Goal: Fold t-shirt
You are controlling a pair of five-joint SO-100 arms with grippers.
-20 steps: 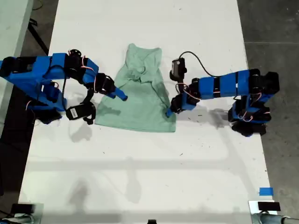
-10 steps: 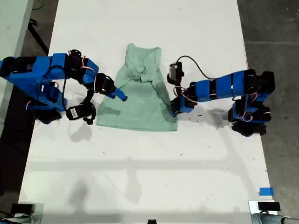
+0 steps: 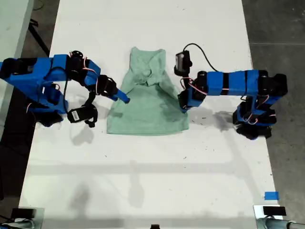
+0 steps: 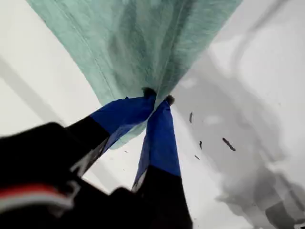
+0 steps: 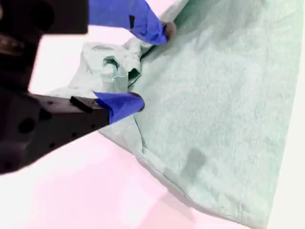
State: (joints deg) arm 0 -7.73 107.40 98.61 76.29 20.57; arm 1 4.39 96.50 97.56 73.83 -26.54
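Soft pale mint-green fabric t-shirt point(image 3: 147, 102) lies mid-worktop point(image 3: 143, 181), limp and light; my first pincer point(image 4: 157, 99) pinches its hem corner, my second pincer point(image 5: 152, 67) gapes empty over a bunched sleeve.

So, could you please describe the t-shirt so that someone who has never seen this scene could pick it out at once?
Look at the long white table with a blue arm at each side of the exterior view. Between their grippers lies the t-shirt, a pale mint-green cloth with its sleeves bunched inward. It is the only soft, green thing there; my first gripper pinches its edge.
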